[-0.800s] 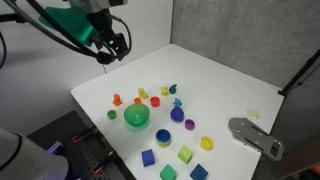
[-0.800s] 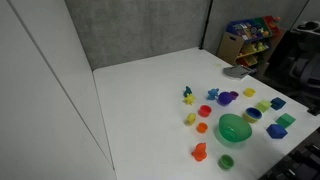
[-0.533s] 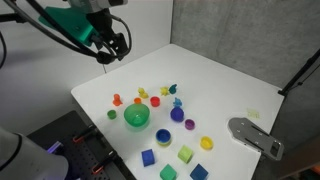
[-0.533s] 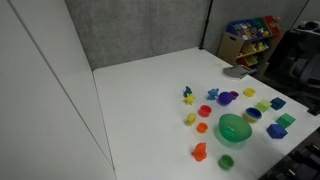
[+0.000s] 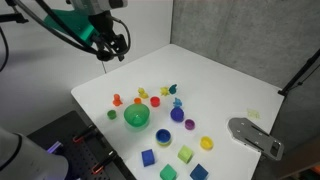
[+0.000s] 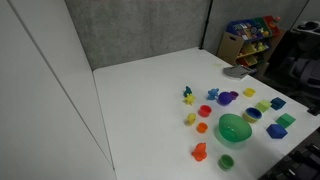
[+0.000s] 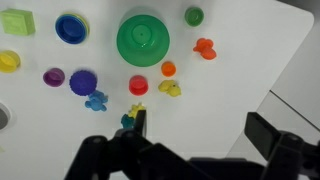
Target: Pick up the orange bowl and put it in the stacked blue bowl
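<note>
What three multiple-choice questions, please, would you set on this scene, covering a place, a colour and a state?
1. Where is the gripper? A in the air above the table; B resting on it; C beneath it.
2. What colour is the biggest bowl? A red; B green; C white.
3. What do the fingers hold? A a cup; B a block; C nothing.
Answers: A, it hangs well clear of everything on the table; B, the biggest bowl is plainly green; C, the wrist view shows only bare space between the fingers.
</note>
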Controlling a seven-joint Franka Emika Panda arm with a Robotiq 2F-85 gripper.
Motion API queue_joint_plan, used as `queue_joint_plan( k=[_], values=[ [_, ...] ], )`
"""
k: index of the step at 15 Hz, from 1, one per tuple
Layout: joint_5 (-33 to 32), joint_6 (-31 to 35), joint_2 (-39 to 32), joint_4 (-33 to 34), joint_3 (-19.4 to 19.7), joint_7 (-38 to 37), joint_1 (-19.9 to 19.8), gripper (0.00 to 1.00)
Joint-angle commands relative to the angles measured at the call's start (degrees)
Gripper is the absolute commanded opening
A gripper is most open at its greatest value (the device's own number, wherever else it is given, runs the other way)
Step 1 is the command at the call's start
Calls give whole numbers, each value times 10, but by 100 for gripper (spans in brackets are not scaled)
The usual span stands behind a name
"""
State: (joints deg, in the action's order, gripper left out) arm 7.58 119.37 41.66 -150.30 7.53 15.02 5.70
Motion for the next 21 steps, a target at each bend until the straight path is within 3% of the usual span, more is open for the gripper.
queue_joint_plan(
  k=[1,14,21],
  values=[
    [5,37,-52,18,-29,-42,-8,100],
    [-18,190,-328,80,-73,-118,-23,100],
    [-73,236,-495,144,-78,-163,-24,100]
  ],
)
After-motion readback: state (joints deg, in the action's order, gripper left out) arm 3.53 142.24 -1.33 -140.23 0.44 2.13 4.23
